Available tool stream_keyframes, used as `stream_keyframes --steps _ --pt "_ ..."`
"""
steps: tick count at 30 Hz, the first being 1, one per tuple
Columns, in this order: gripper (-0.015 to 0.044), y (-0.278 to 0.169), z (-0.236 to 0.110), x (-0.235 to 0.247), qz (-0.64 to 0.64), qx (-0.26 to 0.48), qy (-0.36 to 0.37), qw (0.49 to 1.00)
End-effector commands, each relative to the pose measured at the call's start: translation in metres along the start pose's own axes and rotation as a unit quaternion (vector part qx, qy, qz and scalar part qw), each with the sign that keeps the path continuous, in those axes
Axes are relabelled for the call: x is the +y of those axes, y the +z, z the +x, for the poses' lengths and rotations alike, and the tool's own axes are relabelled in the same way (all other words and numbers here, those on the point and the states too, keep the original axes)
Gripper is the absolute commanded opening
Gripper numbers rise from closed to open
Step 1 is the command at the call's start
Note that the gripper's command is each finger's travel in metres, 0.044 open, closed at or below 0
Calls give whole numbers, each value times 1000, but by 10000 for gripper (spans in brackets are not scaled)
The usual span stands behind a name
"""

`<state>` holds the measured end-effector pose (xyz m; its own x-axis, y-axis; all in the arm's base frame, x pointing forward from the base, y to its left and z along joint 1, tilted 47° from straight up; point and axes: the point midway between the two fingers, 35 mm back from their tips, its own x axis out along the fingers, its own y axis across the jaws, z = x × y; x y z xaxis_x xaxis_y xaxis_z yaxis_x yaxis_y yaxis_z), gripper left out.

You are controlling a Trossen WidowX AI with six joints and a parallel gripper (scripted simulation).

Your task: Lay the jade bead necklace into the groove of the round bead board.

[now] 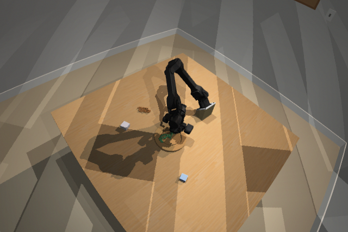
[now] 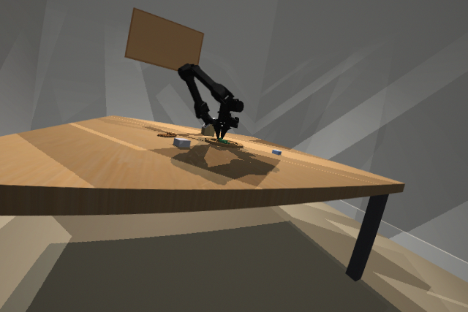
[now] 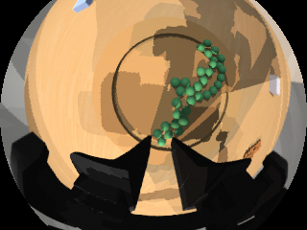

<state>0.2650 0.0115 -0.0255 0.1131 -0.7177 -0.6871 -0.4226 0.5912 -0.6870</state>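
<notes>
Wrist view: jade bead necklace (image 3: 195, 92) bunched inside the round bead board (image 3: 122, 67), trailing from frame centre up toward upper right. Gripper (image 3: 161, 145) narrowed, tips right at strand's lower end; can't tell if pinching beads.

We note open tabletop (image 1: 213, 167) on all sides of the round bead board (image 1: 179, 145). Nearest obstacles: grey cube (image 1: 125, 125), blue cube (image 1: 183, 177) and brown bead strand (image 1: 143, 110), all well apart. The arm's base (image 1: 206, 110) stands close behind.
</notes>
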Motion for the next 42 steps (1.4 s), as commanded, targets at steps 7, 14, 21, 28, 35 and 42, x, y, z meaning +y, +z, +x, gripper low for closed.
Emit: stream_keyframes --steps 7,14,21,28,35,42 --pt "0 0 0 0 0 0 0 1000" --pt "0 0 0 0 0 0 0 1000" --pt "0 0 0 0 0 0 0 1000" --pt "0 0 0 0 0 0 0 1000" --pt "0 0 0 0 0 0 0 1000" --pt "0 -1 -4 0 -3 1 -2 1000"
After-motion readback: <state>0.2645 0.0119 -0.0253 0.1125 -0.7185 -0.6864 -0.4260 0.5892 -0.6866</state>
